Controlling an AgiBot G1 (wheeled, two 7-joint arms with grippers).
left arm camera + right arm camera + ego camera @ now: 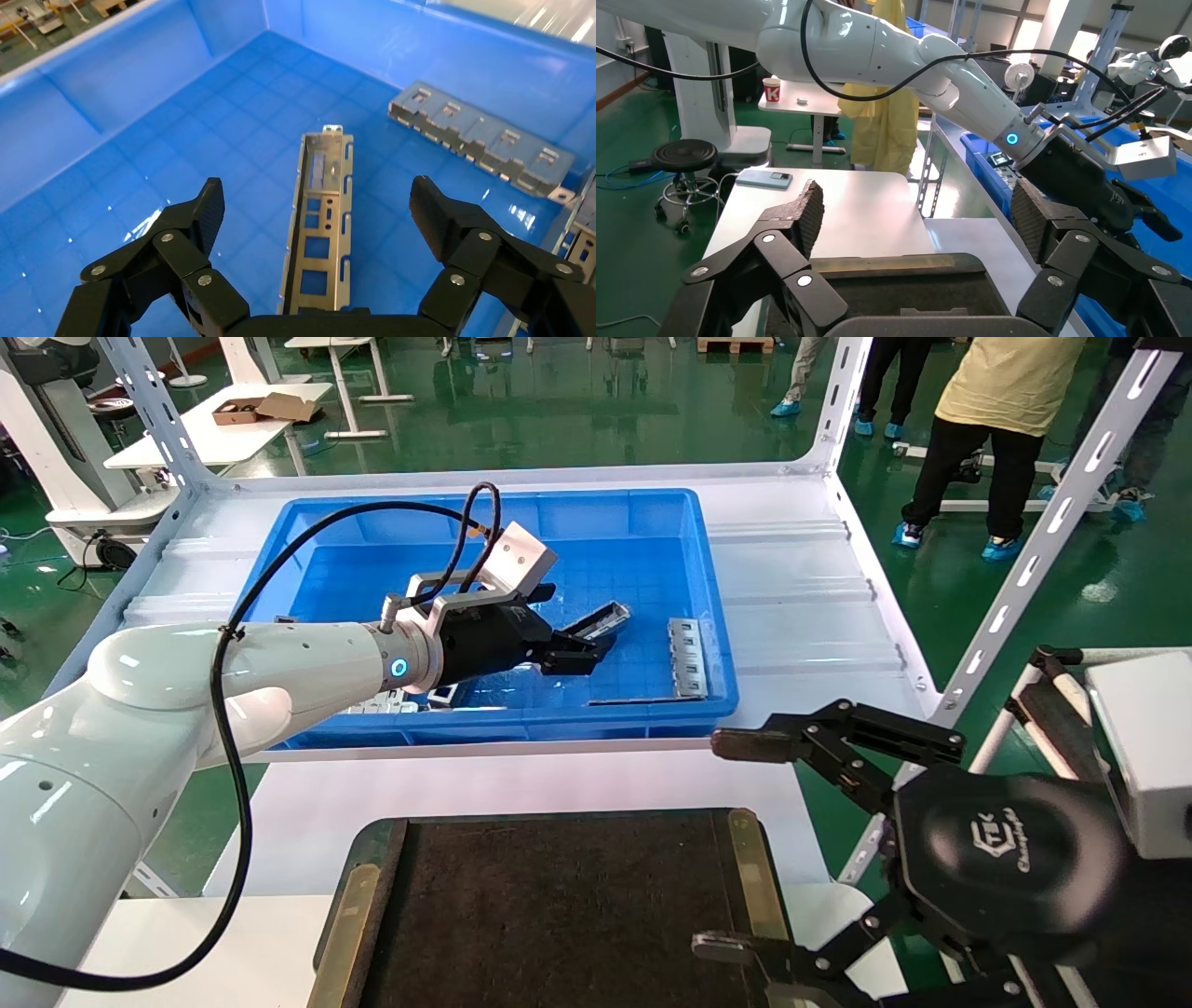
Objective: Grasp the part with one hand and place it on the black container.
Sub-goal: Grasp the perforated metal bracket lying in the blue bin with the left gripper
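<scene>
The part, a slim silver trough-shaped bar with slots, lies on the floor of the blue bin. In the left wrist view the part lies lengthwise between my open fingers, touching neither. My left gripper is open, low inside the bin, over the part's near end. The black container, a flat felt tray with brass side strips, sits at the table's near edge and also shows in the right wrist view. My right gripper is open and empty at the tray's right edge.
A ladder-like grey strip lies in the bin to the right of the part. More grey plates lie at the bin's near left. White shelf uprights frame the table. People stand beyond on the right.
</scene>
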